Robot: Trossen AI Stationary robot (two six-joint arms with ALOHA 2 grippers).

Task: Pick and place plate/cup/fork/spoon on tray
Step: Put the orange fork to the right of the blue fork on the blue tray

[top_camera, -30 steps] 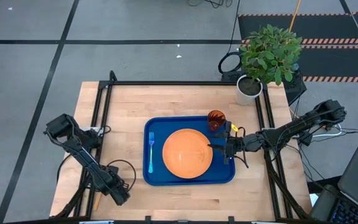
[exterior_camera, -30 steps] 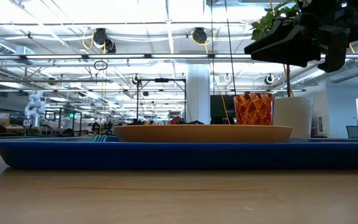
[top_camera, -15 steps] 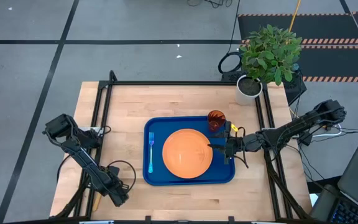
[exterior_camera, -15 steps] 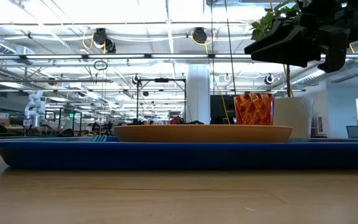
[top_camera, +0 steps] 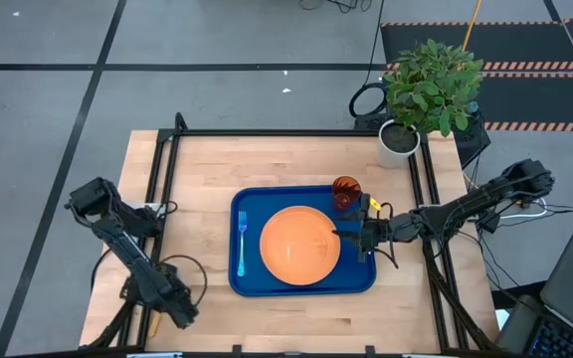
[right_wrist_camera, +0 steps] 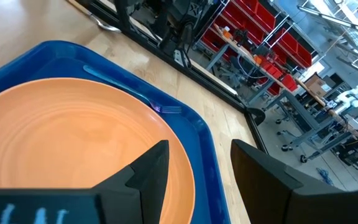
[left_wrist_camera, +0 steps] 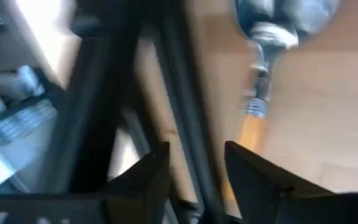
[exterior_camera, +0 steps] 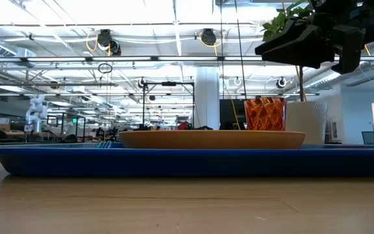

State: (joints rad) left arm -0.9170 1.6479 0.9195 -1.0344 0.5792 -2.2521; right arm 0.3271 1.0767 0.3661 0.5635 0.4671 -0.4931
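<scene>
- From above: the orange plate [top_camera: 300, 244] fills the blue tray [top_camera: 250, 284], the fork [top_camera: 242, 243] beside it, the cup [top_camera: 345, 191] in the tray's corner
- My right claw [top_camera: 349, 235], released, hovers at the plate's edge
- My left wrist view shows the spoon [left_wrist_camera: 269, 56], on the tabletop [top_camera: 207, 159] ahead of my left claw [left_wrist_camera: 196, 163], its fingers apart

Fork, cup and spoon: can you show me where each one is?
fork [top_camera: 242, 243]: high view, middle of its blue handle.
cup [exterior_camera: 264, 114]: low view, its orange-red side.
spoon [left_wrist_camera: 277, 25]: left wrist view, its shiny bowl.
</scene>
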